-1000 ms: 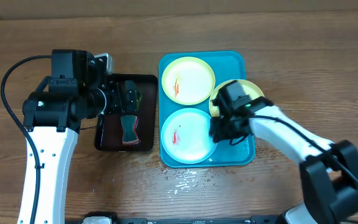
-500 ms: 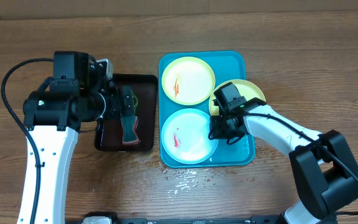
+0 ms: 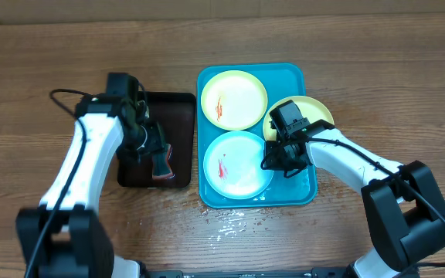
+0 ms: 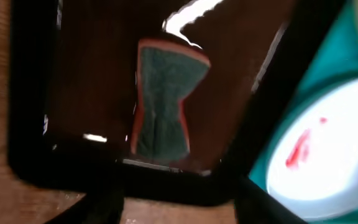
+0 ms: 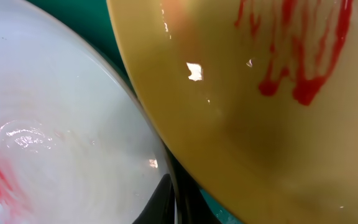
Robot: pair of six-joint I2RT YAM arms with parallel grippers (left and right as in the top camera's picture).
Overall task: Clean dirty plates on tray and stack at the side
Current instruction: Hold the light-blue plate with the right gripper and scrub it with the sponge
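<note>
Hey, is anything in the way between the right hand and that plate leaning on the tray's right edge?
Nothing visible does. The right hand is right up against the rim of the leaning plate, with the lower plate close beside it.

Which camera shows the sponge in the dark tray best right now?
Left wrist: the sponge sits mid-frame, its whole hourglass outline visible, though slightly blurred. Overhead shows it small and partly hidden by the left claw. Right wrist does not show it.

Plates (image 3: 232, 99) edge to edge across tray (image 3: 290, 75)
</note>
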